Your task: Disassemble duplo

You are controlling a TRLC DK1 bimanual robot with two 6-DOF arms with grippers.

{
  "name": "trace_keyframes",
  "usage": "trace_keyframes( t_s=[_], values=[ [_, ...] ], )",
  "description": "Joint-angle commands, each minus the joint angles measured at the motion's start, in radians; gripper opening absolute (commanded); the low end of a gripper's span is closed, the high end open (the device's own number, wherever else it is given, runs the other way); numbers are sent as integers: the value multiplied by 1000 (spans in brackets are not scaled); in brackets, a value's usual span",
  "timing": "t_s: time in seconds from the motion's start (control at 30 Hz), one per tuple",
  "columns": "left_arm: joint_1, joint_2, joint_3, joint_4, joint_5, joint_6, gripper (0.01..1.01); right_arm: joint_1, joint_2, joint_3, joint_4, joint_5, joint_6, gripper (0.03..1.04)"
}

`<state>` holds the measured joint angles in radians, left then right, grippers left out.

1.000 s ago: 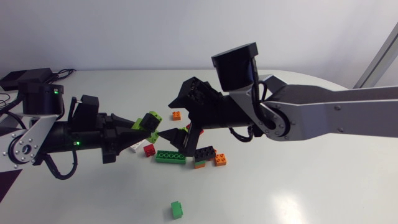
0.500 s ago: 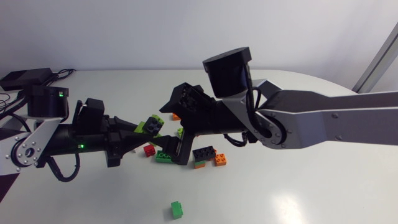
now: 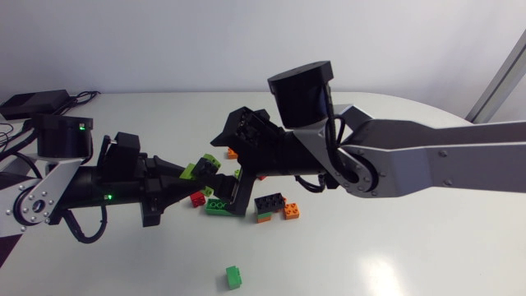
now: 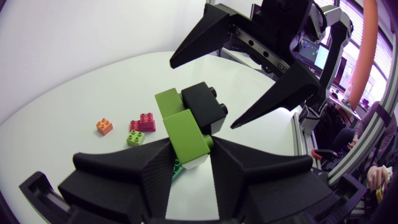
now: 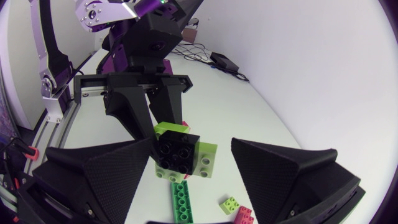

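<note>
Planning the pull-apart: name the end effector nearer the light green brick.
Left. The left end effector is shut on the light green brick; the right end effector, open, straddles the black brick on it.

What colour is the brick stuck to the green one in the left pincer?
Black brick, clearest in the left wrist view.

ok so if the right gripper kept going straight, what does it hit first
Most likely the black brick, which faces the gap of the open right gripper and is stuck on the green brick held by the left gripper. Exact depth is unclear.
</note>
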<state>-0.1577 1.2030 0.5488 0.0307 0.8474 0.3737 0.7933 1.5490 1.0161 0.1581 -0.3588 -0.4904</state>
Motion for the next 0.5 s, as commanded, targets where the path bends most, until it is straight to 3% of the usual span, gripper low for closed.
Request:
trace_keyframes(
  t_s=[0.0,0.1,0.47],
  values=[
    [-6,-19,-24,9,-4,16,195,7,17,-19,12,12,3,900],
    [-6,-23,-26,9,-4,16,195,11,23,-16,12,17,6,854],
    [-6,-39,-32,9,-4,16,195,20,39,-8,11,29,13,839]
  ],
)
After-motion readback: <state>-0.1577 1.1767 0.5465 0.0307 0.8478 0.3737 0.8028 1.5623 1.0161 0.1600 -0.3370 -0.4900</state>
